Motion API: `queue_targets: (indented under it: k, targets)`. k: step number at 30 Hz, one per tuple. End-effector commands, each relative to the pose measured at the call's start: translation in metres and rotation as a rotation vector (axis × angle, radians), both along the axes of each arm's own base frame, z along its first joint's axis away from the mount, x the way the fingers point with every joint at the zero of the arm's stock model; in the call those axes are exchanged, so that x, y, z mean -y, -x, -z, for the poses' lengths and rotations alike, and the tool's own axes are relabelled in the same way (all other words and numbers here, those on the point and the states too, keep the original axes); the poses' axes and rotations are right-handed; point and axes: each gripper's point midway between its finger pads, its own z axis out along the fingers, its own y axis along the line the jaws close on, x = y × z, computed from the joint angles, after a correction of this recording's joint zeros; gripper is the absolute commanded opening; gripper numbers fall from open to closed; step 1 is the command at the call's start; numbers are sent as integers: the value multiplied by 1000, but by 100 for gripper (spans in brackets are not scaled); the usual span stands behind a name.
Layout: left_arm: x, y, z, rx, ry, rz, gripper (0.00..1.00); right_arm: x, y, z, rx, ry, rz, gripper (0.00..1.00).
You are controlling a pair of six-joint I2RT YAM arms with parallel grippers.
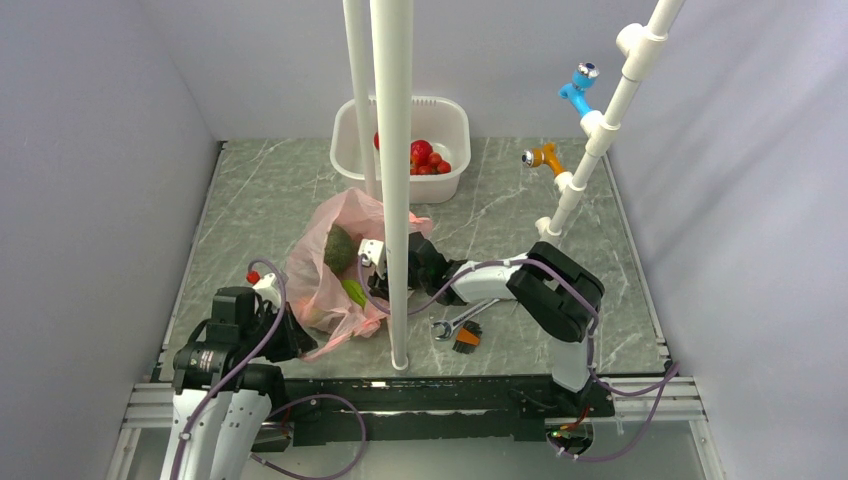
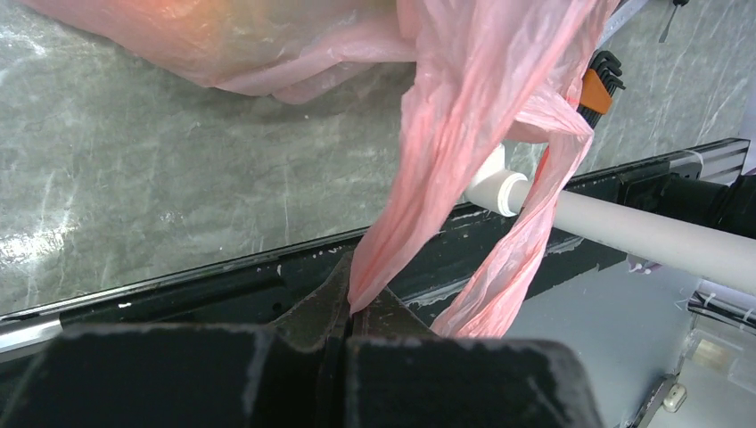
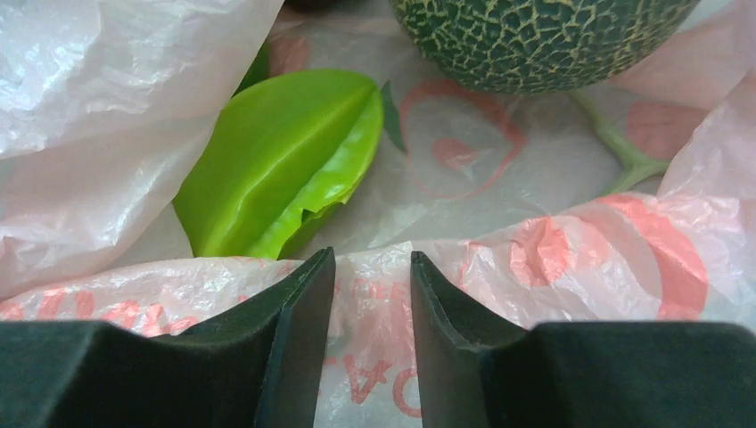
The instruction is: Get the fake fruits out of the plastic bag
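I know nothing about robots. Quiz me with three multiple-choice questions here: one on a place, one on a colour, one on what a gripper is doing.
1. The heap of red fruits lies: A. on the table's near edge; B. in the white tub; C. on the white pole.
2. The ridged fruit beside the netted melon is: A. bright green; B. yellow; C. purple.
3. The left gripper is: A. wide open; B. gripping a wrench; C. shut on a strip of the pink bag.
Answers: 1 B, the top view shows them inside it. 2 A, plain in the right wrist view. 3 C, pink film sits pinched between its closed jaws.
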Motion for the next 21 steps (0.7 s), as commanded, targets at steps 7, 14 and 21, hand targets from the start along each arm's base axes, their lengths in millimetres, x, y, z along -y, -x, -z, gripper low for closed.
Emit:
queue_targets:
  k: [7, 14, 21]
  targets:
    - [8, -1, -1, 12, 13, 72, 0, 3, 8, -24, -71, -118, 131, 52]
    - [10, 1, 3, -26, 9, 94, 0, -12, -18, -74, -13, -239, 211, 61]
    - [11, 1, 3, -30, 9, 96, 0, -27, -47, -61, 316, -27, -15, 69]
